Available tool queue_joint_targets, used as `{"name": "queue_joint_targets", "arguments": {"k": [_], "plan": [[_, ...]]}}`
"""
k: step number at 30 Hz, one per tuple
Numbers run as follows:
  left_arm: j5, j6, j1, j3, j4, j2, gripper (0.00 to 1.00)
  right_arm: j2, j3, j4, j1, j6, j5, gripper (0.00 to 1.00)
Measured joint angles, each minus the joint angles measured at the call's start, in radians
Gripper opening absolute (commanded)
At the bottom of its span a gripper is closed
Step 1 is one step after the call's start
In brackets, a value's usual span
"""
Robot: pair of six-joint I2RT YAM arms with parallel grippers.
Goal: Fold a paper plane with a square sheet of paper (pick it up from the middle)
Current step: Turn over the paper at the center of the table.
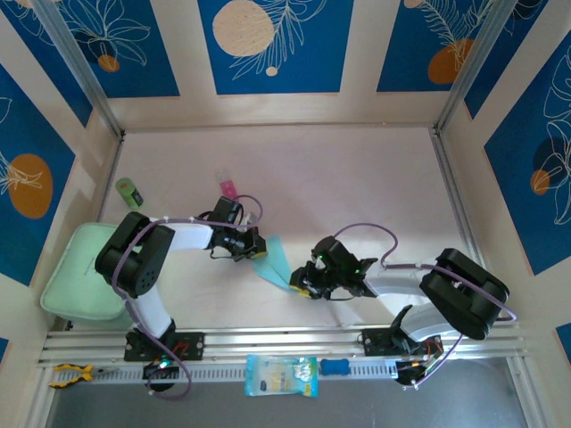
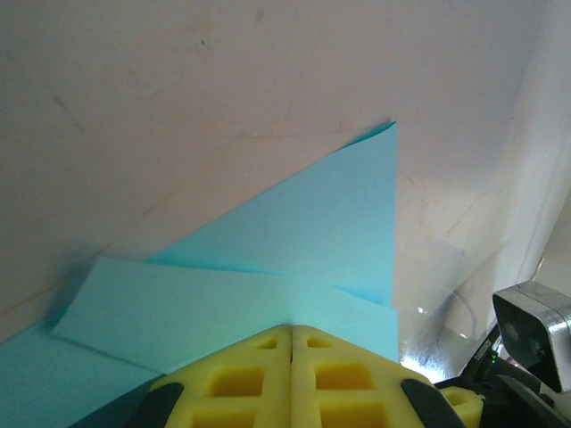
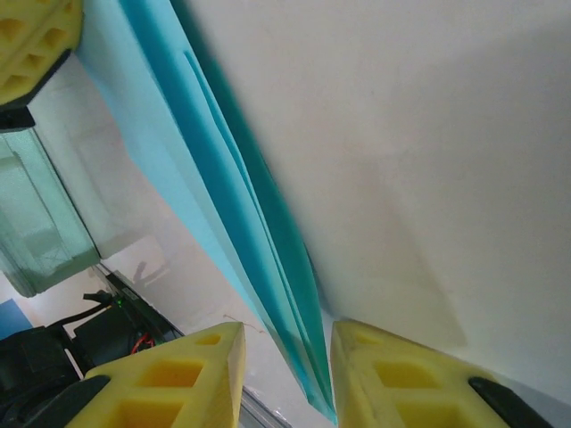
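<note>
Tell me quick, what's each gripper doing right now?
Left gripper: closed on the folded light cyan-blue paper sheet.
Right gripper: open, straddling that sheet's edge.

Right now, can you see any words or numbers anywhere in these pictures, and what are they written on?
No text reads clearly enough to quote.
Packet at the near edge: it has printing, but too small and blurred to read.
Blue paper: plain, no writing.
Wall panels: only drawings of leaves and circles, no words.
</note>
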Motion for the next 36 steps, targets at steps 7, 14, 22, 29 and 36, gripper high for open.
{"name": "queue_joint_targets", "arguments": {"k": [7,14,22,29,36], "plan": [[0.000,0.000,0.000,0.000,0.000,0.000,0.01,0.023,0.003,0.039,-0.015,-0.030,-0.026,0.30],[0.000,0.000,0.000,0.000,0.000,0.000,0.01,0.039,0.003,0.061,-0.015,-0.054,-0.057,0.27],[0.002,-0.001,0.000,0.000,0.001,0.000,0.05,0.039,0.003,0.068,-0.017,-0.087,-0.076,0.13],[0.037,-0.023,0.000,0.001,0.003,-0.012,0.20,-0.005,0.003,0.053,-0.025,-0.109,-0.079,0.08],[0.042,-0.013,0.000,0.049,-0.062,-0.156,0.35,-0.225,0.006,-0.145,-0.057,-0.179,-0.025,0.07]]}}
